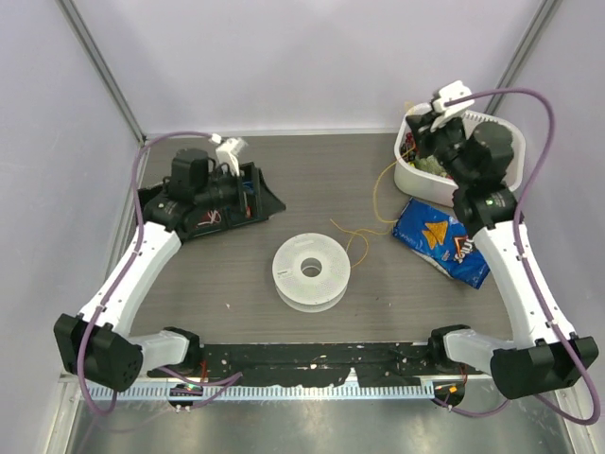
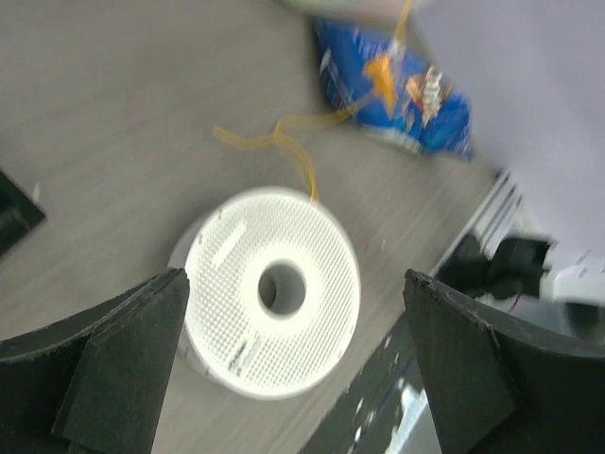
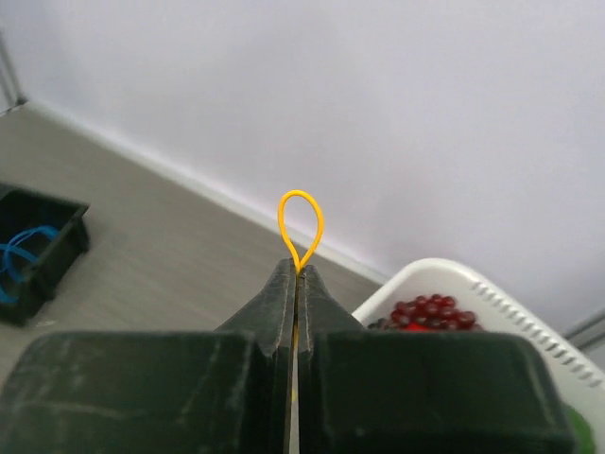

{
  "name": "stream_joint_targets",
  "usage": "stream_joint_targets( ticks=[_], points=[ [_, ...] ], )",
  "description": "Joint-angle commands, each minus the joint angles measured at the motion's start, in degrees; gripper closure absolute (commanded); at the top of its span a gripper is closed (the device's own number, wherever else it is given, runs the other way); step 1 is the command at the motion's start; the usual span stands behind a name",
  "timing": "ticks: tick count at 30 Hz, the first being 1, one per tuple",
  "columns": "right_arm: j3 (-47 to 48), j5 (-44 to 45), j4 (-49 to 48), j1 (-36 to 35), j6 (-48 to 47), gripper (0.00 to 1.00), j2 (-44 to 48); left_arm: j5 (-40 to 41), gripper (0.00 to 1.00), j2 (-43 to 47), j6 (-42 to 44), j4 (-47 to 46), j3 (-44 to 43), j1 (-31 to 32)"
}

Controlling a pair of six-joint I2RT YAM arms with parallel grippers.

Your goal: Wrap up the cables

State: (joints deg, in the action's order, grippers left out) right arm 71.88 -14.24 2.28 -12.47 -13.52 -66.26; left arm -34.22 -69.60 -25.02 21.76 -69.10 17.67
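- The right gripper (image 3: 298,274) is clenched on the yellow cable (image 3: 301,222). It pinches a doubled bit of it, so a small loop stands up past the fingertips. A pinch this close to the tips suits so thin and flexible a strand.
- That gripper hangs above the white basket (image 3: 454,284) at the far right corner of the worktop (image 1: 236,312). This draws the cable away from the white spool (image 1: 311,271), probably to take up slack so the strand can be laid on in order.
- From the grip the cable drops and runs in loose curves along the worktop, past the blue snack bag (image 1: 442,241), to the side of the spool in the middle. How it is fixed there cannot be told.
- The left gripper (image 2: 295,312) is released, its fingers spread wide with nothing between them. It sits over the black tray (image 1: 213,199) near the far left corner, with its camera facing the spool, and seems free to come in and steady or turn it.
- The spool lies flat on one flange with its hub hole upward. No turns of cable show on it from above, so the wrapping looks barely begun.
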Motion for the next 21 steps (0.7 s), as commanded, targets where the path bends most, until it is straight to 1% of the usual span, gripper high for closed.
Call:
stream_joint_targets(
  ticks=[1,2,4,8,10,15,16,18,21],
  points=[
    [7.7,-3.2,-0.8,5.5,1.0,0.99,1.1,-2.9,0.0,-1.2,12.0,12.3,4.7,0.3],
    [9.0,-2.7,-0.6,6.2,0.6,0.99,1.0,-1.8,0.0,-1.4,11.4,11.6,6.6,0.3],
    [11.6,-1.9,-0.6,8.6,-1.3,0.99,0.8,-2.3,0.0,-3.6,11.7,12.3,8.2,0.3],
    [16.1,-1.7,-0.5,10.6,-2.3,0.99,0.9,-2.0,0.0,-10.3,12.9,13.2,10.4,0.3],
    [16.5,-3.2,-0.4,10.7,-1.5,0.99,1.2,-2.6,0.0,-13.2,12.4,11.1,11.5,0.3],
    [13.3,-12.6,4.2,10.7,1.3,0.99,2.7,-6.7,0.0,-18.7,11.0,2.7,13.8,0.5],
    [13.2,-13.6,5.2,10.7,3.2,0.99,2.7,-7.6,0.04,-19.9,10.7,1.3,14.2,0.6],
    [13.3,-15.4,8.9,10.7,5.2,0.99,2.2,-8.7,0.14,-22.2,9.6,-0.7,14.3,1.2],
    [13.7,-13.2,12.0,10.8,7.6,0.99,1.1,-11.5,0.25,-25.3,5.9,-4.3,15.1,2.1]
  ],
)
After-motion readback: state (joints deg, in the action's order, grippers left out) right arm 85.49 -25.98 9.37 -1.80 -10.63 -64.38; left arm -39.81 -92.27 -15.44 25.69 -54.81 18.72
